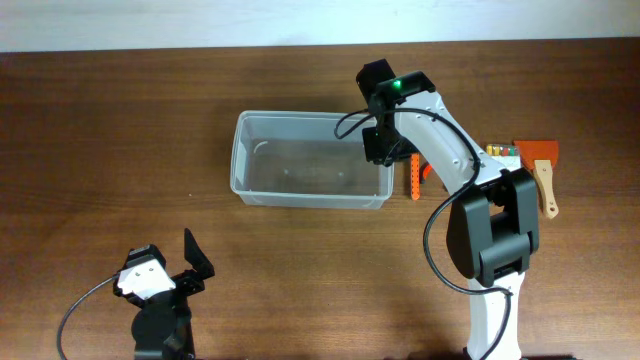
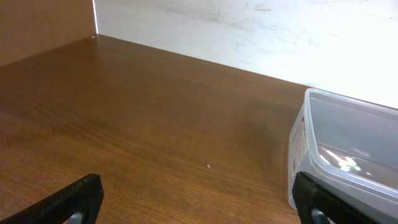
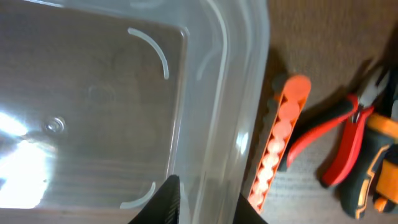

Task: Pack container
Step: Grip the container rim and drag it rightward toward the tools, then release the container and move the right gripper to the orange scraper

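The table [image 1: 120, 130] fills most of what I can see: dark brown wood with a fine, straight grain and a dull sheen. It runs back to a pale, faintly streaked wall [image 2: 249, 31]. The container [image 1: 300, 160] sits past the middle of the table, a clear, smooth plastic bin with rounded corners and a thick rim, its bottom bare. The right gripper [image 3: 206, 208] is at the bin's right end with one dark finger inside the wall and one outside; I cannot tell whether they press on it. The left gripper [image 1: 196, 268] is held well up near the front edge, well apart from the bin, fingers spread wide with nothing between them. Just right of the bin lie a scraper [image 1: 540, 165] with a wooden handle, red-handled pliers [image 3: 339, 121] and an orange plastic strip [image 3: 278, 140] of round studs.
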`<control>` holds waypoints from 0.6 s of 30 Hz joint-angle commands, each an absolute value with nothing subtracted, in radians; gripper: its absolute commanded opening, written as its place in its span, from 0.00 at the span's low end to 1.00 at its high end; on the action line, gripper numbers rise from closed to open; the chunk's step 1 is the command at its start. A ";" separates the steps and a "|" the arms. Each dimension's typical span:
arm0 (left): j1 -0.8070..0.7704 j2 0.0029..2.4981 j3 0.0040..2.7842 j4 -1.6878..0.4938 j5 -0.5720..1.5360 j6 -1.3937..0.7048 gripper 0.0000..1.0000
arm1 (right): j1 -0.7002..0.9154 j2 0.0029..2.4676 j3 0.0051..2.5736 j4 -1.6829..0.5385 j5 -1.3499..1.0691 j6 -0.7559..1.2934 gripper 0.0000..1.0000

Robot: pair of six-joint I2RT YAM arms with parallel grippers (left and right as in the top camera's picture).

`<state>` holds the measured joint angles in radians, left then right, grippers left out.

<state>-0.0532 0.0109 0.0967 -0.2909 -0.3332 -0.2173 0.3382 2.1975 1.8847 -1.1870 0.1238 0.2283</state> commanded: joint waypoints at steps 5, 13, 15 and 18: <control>-0.057 0.006 0.093 -0.292 -0.337 -0.208 0.99 | 0.338 2.212 1.883 -1.116 0.144 0.104 0.21; -0.057 0.006 0.093 -0.292 -0.337 -0.208 0.99 | 0.329 2.212 1.884 -1.085 0.143 0.059 0.22; -0.057 0.006 0.093 -0.292 -0.337 -0.208 0.99 | 0.322 2.199 1.898 -1.082 0.135 0.060 0.31; -0.057 0.006 0.093 -0.292 -0.337 -0.208 0.99 | 0.292 2.151 1.986 -1.084 0.062 0.060 0.47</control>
